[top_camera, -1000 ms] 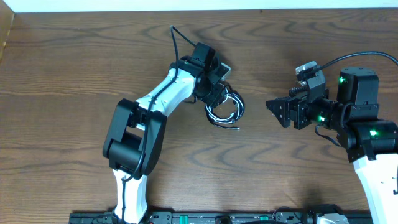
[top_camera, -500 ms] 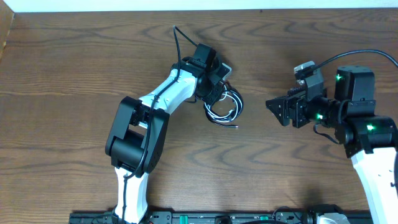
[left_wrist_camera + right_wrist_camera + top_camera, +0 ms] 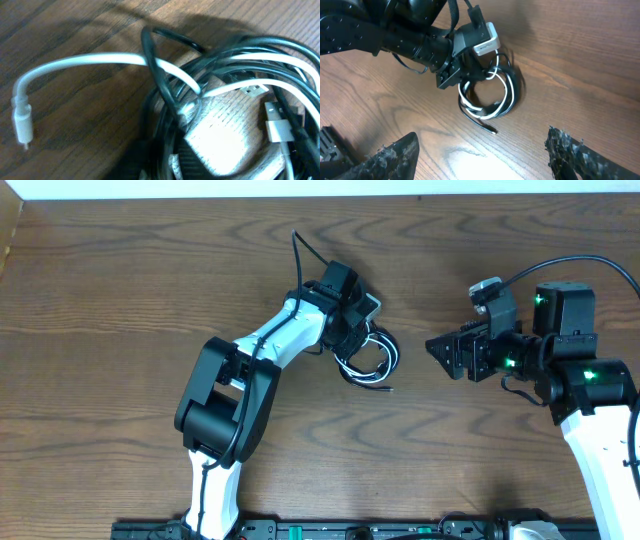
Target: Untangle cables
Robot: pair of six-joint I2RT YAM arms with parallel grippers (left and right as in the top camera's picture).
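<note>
While left tool (image 3: pixel 352 338) presses on coiled cables (image 3: pixel 388 358), mid tabletop (image 3: pixel 120 280), cannot tell if clenched: pull may drag whole bundle.
Left wrist: black cable (image 3: pixel 159 82) loops over white cable (image 3: pixel 90 59); tug tightens knot.
Right wrist: right tool (image 3: pixel 481 145) released, fingers spread wide, apart from coil; nothing anchors it.
</note>
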